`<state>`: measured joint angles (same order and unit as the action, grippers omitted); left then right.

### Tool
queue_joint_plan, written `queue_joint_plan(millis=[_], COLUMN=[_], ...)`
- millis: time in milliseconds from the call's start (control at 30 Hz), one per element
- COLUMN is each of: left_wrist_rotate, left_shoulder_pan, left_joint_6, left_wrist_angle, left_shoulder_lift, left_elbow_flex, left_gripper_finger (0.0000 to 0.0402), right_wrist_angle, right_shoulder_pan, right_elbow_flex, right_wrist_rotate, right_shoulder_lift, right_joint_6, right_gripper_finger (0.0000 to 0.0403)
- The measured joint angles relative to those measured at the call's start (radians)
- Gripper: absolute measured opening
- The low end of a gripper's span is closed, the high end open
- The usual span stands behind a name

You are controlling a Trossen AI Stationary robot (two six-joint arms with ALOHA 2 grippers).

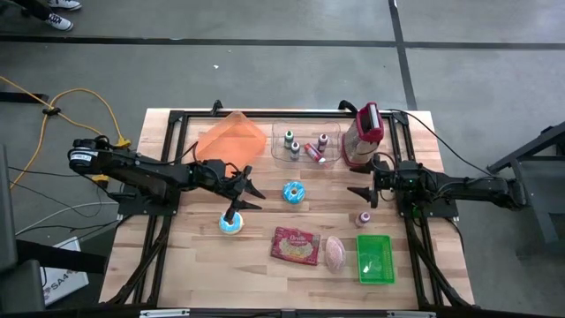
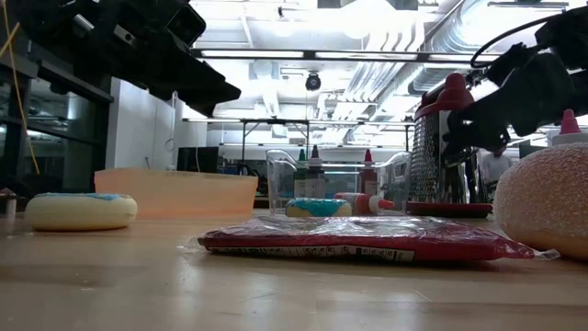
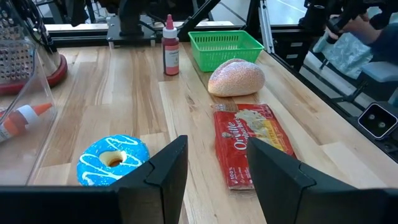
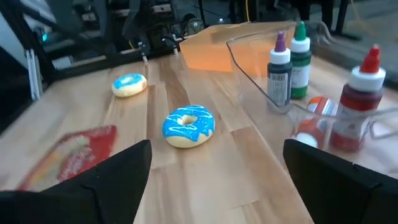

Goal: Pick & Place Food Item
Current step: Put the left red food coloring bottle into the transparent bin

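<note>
The wooden table has bare board along its near edge. The orange bin sits at the far left, the green basket at the near right edge. The left gripper, jaws partly apart and empty, hangs between two blue-iced donuts. The right gripper, jaws wide and empty, hovers over open board right of the middle donut.
</note>
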<state>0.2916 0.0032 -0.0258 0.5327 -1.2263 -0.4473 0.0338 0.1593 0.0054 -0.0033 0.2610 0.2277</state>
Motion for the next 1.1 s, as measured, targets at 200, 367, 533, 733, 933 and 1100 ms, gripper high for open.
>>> queue_joint_plan(millis=[200, 367, 533, 733, 933, 1100], left_wrist_rotate=[0.0, 0.0, 0.0, 0.0, 0.0, 0.0], left_shoulder_pan=[0.0, 0.0, 0.0, 0.0, 0.0, 0.0], left_joint_6=[0.0, 0.0, 0.0, 0.0, -0.001, -0.001], left_wrist_angle=[0.0, 0.0, 0.0, 0.0, 0.0, 0.0], left_shoulder_lift=[0.0, 0.0, 0.0, 0.0, 0.0, 0.0], left_elbow_flex=[0.0, 0.0, 0.0, 0.0, 0.0, 0.0], left_gripper_finger=[0.0158, 0.0158, 0.0158, 0.0158, 0.0158, 0.0158], right_wrist_angle=[0.0, 0.0, 0.0, 0.055, 0.094, 0.146], right_shoulder_pan=[0.0, 0.0, 0.0, 0.0, -0.005, -0.051], right_elbow_flex=[0.0, 0.0, 0.0, 0.0, 0.022, 0.037], right_wrist_rotate=[0.0, 0.006, 0.009, 0.001, -0.028, -0.033], right_shoulder_lift=[0.0, 0.0, 0.0, 0.0, 0.001, 0.026], right_joint_6=[0.139, 0.149, 0.216, 0.236, 0.169, 0.125], right_gripper_finger=[0.0353, 0.0353, 0.0353, 0.0353, 0.0353, 0.0353])
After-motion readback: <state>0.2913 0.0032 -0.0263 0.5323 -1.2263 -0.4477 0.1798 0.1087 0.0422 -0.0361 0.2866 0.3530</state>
